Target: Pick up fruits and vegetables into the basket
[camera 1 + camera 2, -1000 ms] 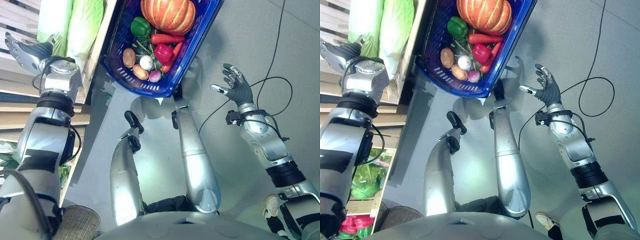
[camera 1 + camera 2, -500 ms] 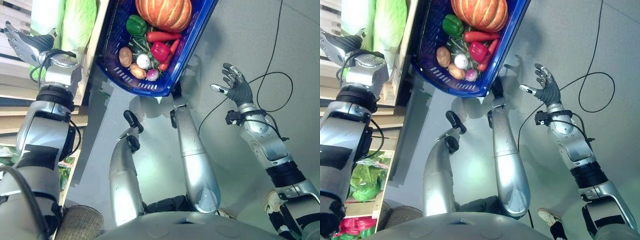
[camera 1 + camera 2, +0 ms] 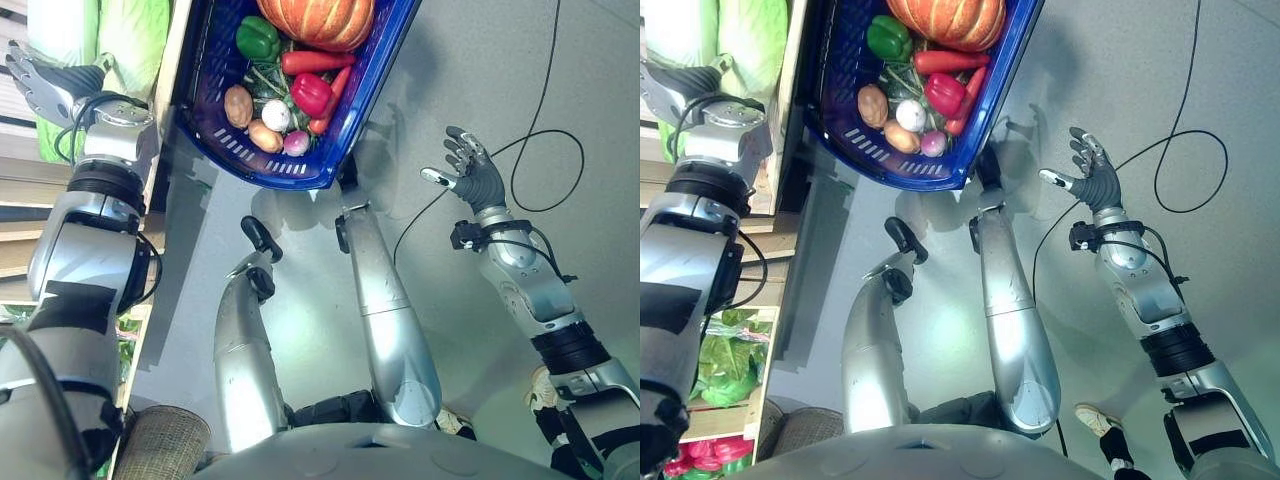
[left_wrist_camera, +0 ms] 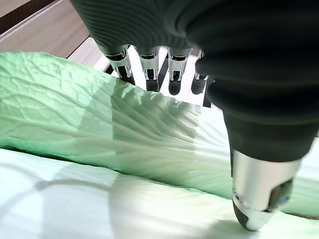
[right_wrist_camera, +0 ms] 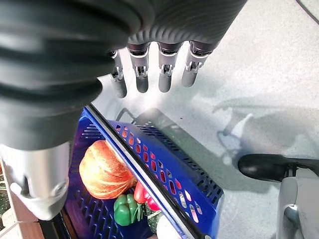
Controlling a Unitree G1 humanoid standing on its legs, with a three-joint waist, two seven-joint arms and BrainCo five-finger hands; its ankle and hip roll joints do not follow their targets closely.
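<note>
Basket (image 3: 352, 110) of blue plastic raised above the grey floor (image 3: 480, 90) holds one pumpkin (image 3: 315, 20), one green pepper (image 3: 257, 37), one red pepper (image 3: 311, 93) and two potatoes (image 3: 238, 105). Left hand (image 3: 45, 88), fingers straight, hovers over two napa cabbages (image 4: 75, 129) on the wooden shelf (image 3: 165, 80). Right hand (image 3: 468, 175) hangs open above bare floor.

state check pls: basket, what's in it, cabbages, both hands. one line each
blue basket: raised above the floor, partly filled
pumpkin: lying in the basket
green pepper: in the basket
red pepper: in the basket
potato: in the basket, near its rim
cabbages: on the wooden shelf, not picked
left hand: open, fingers straight over a cabbage, not gripping
right hand: open, empty, above the floor
</note>
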